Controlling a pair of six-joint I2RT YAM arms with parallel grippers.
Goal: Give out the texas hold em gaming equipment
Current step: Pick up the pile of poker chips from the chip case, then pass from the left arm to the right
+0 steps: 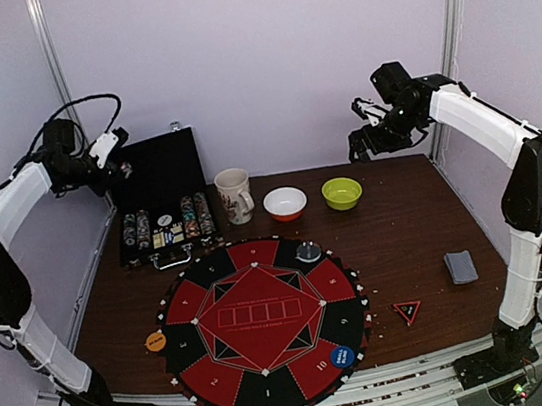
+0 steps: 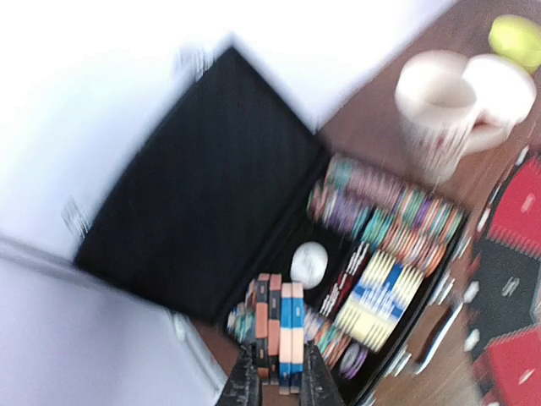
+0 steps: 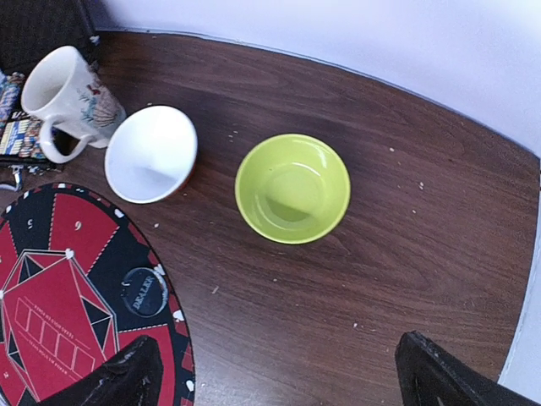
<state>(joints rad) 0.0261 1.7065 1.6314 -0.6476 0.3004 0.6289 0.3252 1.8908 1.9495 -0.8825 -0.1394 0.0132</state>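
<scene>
Blurrily, poker chips (image 2: 283, 330) between the left jaws, tips at the frame's bottom edge.

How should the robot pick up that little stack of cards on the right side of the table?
Probably take the deck of cards by its two long edges, coming straight down from above. It lies flat on the table, so only its thin sides offer a hold, and the shorter span fits the jaws best. The open right gripper is on that side.

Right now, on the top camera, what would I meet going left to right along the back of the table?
open chip case → mug → white bowl → green bowl
</scene>
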